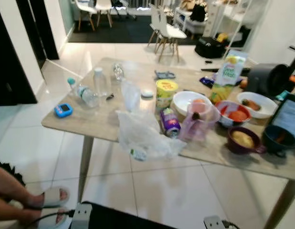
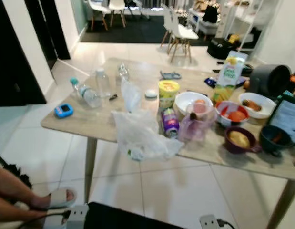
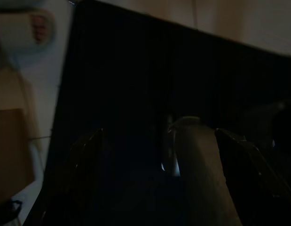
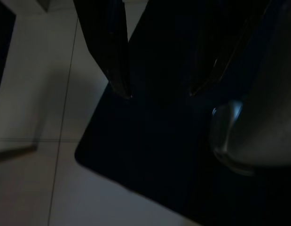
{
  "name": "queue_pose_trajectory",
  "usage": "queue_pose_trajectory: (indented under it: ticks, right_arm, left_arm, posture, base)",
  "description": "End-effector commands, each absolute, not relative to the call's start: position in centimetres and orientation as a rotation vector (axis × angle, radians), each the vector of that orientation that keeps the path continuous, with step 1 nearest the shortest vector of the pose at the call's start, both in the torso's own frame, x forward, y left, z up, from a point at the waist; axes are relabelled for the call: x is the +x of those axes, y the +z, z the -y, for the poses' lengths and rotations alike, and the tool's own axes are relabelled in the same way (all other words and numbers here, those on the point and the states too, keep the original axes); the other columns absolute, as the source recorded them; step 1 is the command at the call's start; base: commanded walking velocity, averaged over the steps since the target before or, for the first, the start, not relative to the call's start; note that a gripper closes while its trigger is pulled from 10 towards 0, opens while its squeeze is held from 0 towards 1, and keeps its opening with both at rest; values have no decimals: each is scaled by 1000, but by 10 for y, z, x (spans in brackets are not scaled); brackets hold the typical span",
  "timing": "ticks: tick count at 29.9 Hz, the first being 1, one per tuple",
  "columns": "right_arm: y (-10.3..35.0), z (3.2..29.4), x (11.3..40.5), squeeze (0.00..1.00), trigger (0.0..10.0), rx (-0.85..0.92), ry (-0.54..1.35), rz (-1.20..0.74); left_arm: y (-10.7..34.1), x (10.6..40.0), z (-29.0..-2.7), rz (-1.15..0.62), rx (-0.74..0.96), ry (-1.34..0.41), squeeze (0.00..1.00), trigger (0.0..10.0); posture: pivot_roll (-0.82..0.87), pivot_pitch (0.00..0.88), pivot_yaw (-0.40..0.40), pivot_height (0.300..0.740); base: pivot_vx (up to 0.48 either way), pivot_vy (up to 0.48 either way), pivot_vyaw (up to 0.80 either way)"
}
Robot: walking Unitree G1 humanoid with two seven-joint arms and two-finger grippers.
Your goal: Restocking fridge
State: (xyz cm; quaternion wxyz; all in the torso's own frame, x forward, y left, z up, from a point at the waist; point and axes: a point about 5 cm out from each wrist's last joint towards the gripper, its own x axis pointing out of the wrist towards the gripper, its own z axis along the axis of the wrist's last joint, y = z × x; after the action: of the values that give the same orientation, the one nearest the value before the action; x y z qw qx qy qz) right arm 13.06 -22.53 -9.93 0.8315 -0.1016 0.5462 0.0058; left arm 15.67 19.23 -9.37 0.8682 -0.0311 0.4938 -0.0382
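Left eye view: a bag [image 1: 140,132] hangs over the tabletop's [image 1: 90,121] near edge, beside a can [image 1: 170,122]. Both claws, left [image 3: 159,141] and right [image 4: 157,92], hang spread.

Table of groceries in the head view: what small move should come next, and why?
Probably a step forward toward the table. The purple can, juice carton and yellow tub sit some way ahead across floor tiles. The right hand hangs open over a dark surface, low beside the body, holding nothing.
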Motion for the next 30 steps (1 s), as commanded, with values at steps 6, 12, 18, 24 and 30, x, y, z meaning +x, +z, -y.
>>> queue_pose_trajectory:
  ticks: [6,12,18,24,30]
  right_arm:
    - [-99,227,133,0,10000,-207,-2,-1164]
    - [-98,228,133,0,10000,-213,-6,-1160]
    - [-98,227,133,0,10000,-212,-5,-1161]
    - [-98,227,134,0,10000,-208,-4,-1161]
    - [-98,227,133,0,10000,-207,-2,-1162]
  left_arm:
    - [-97,150,-190,-1061,-69,-76,0,10000]
    - [-98,149,-187,-1060,-70,-84,0,10000]
    - [-98,148,-186,-1062,-68,-87,0,10000]
    - [-98,147,-185,-1066,-74,-102,0,10000]
    - [-99,146,-183,-1071,-73,-114,0,10000]
  posture:
    - [64,0,-29,740]
    - [64,0,-31,740]
    - [65,0,-32,740]
    - [64,0,-32,740]
    - [64,0,-33,740]
  base:
    - [97,0,-667]
    - [0,0,-267]
    - [0,0,0]
    - [0,-46,0]
    - [0,-325,0]
